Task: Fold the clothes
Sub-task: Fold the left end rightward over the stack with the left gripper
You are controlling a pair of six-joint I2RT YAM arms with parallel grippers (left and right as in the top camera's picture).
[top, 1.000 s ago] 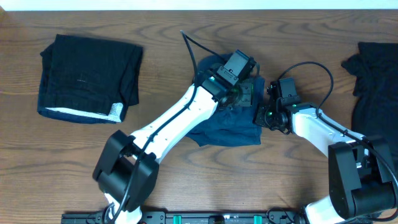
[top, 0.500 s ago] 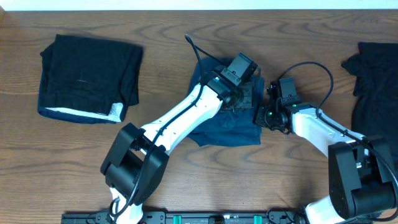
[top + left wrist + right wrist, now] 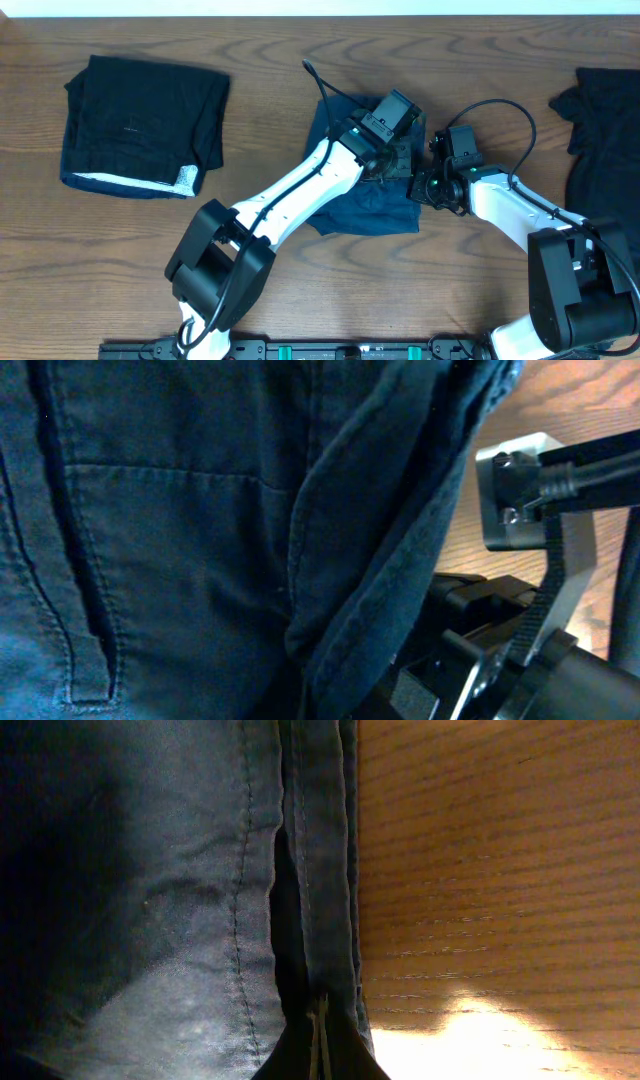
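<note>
Left hand (image 3: 397, 153) and right hand (image 3: 421, 186) — both pinched shut on the right edge of the navy garment (image 3: 362, 212).

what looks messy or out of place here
The navy garment mid-table is still being folded, not flat. The black heap at the right edge is crumpled. Only the black piece at left lies neatly folded.
</note>
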